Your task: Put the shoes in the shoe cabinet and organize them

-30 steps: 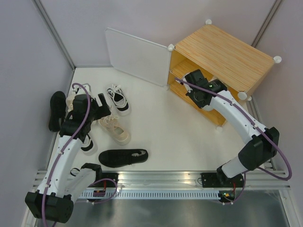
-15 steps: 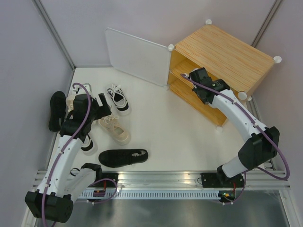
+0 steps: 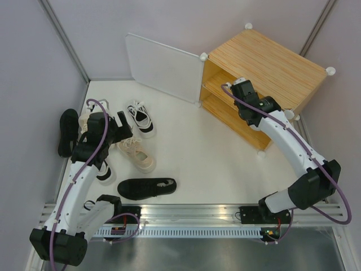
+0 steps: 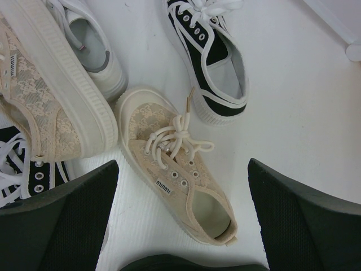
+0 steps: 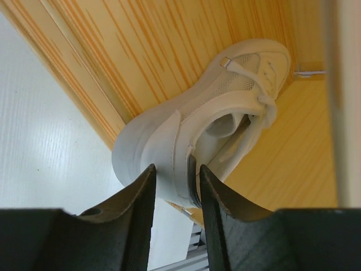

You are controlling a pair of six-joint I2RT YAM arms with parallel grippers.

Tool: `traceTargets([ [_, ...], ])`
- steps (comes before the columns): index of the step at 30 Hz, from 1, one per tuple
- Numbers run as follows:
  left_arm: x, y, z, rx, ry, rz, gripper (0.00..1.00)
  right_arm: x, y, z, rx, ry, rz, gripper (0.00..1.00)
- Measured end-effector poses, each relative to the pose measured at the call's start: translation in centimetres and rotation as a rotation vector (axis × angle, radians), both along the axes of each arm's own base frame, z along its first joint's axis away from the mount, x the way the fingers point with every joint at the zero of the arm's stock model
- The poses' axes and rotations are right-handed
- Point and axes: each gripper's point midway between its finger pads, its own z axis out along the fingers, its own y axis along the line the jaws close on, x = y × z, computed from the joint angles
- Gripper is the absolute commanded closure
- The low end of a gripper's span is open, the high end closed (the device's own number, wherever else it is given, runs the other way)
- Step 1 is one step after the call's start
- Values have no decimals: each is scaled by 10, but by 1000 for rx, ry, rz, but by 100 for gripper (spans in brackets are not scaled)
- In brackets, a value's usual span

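White sneaker's [image 5: 225,101] heel sits between the right gripper's [image 5: 176,186] narrowly parted jaws, perhaps touching, toe toward two o'clock; left gripper [image 4: 181,164] gapes wide.

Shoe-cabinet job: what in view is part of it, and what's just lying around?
Job: cabinet; white sneaker inside it; beige shoe; black-trimmed shoe; black shoe.
Not job: metal rail; wall panels.
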Motion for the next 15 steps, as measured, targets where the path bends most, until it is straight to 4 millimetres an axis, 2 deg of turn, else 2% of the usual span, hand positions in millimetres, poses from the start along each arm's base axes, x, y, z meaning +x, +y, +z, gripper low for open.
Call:
traceTargets([
  [4,0,0,0,0,0,0,3,-6,-3,17,35,-59,-14,49],
  [8,0,0,0,0,0,0,3,-12,-4,30,71,-105,-22,36],
  [15,0,0,-1,0,1,-1,3,-28,4,58,216,-208,1,21],
])
